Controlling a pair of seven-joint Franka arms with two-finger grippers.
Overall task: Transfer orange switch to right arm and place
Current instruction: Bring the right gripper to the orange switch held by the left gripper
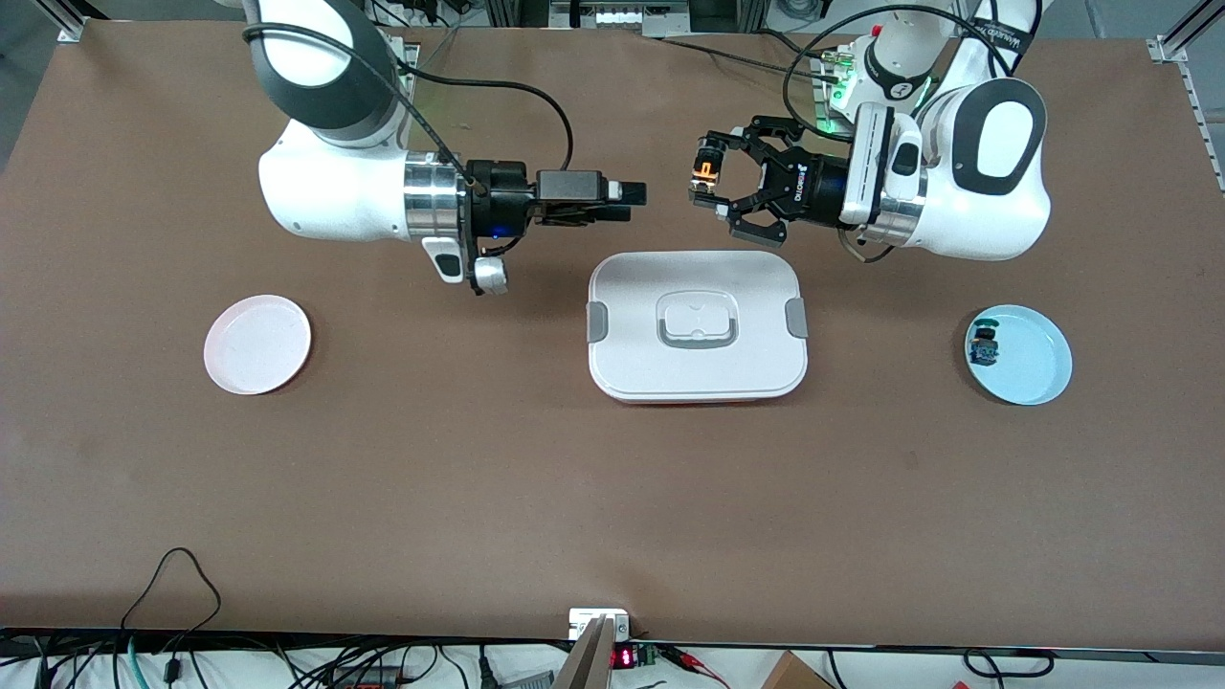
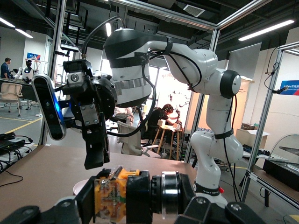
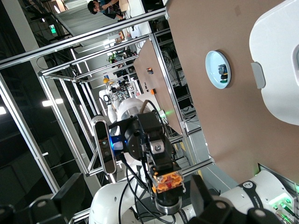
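The orange switch (image 1: 706,173), a black round cap and body with an orange block, hangs in the air with my left gripper (image 1: 705,168) shut on it. In the left wrist view the switch (image 2: 135,193) lies crosswise between the pads of the left gripper (image 2: 138,198). My right gripper (image 1: 627,199) points at it from a short gap away, open and holding nothing. In the right wrist view the switch (image 3: 167,181) shows side-on, some way ahead of the open right gripper (image 3: 135,195). Both grippers hover above the table just past the white box.
A white lidded box (image 1: 622,359) sits mid-table, nearer the front camera than both grippers. A pink plate (image 1: 256,344) lies toward the right arm's end. A blue plate (image 1: 1034,368) toward the left arm's end holds a similar switch with a blue-green block (image 1: 984,346).
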